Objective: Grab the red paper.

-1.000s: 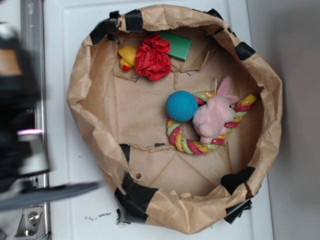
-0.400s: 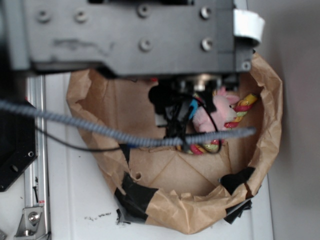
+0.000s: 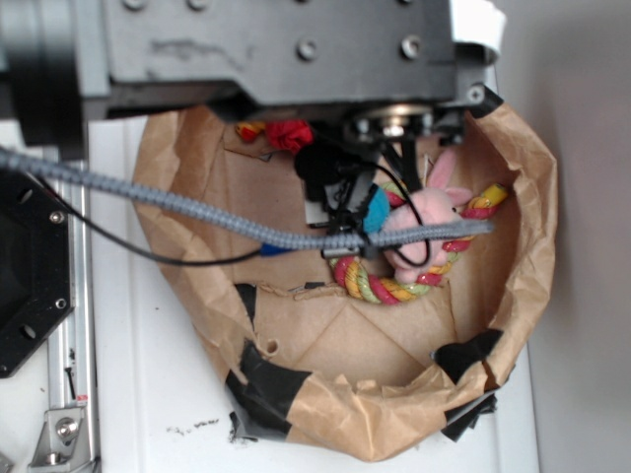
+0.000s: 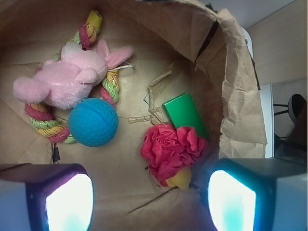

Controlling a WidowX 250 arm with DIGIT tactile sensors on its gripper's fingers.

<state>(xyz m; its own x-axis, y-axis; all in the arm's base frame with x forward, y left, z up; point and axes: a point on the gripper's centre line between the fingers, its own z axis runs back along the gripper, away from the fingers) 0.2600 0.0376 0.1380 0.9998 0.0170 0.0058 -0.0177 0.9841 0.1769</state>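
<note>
Gripper [image 4: 150, 202] spread wide, holding nothing, above the paper bag [image 4: 240, 110]. Red paper [image 4: 172, 150] lies on the bag floor between the fingers, slightly toward the right one, touching the green block [image 4: 185, 115].

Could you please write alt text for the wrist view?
A red paper wad lies between two open fingers, untouched, beside a green block and above a yellow toy. A blue ball sits left, inside a paper bag.

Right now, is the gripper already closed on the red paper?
No; in the wrist view the gripper is open, its fingers spread apart with the red paper lying free between and beyond them.
</note>
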